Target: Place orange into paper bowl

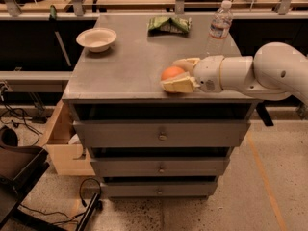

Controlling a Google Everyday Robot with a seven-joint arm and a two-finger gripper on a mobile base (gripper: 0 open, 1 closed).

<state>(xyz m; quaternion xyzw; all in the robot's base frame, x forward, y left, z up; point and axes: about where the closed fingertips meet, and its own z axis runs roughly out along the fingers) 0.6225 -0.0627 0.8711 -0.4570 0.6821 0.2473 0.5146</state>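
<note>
The orange point(171, 73) sits on the grey cabinet top point(130, 66) near its front edge, right of centre. My gripper point(181, 74) reaches in from the right on a white arm point(260, 73). Its two cream fingers point(179, 85) lie one behind and one in front of the orange and are closing on it. The right part of the orange is hidden between them. The off-white paper bowl point(96, 38) stands empty at the back left corner, well away from the gripper.
A water bottle point(219, 27) stands at the back right, just behind my arm. A green snack bag point(168, 24) lies at the back centre. Below the top are drawers point(161, 134). A wooden box point(60, 143) sits on the floor at the left.
</note>
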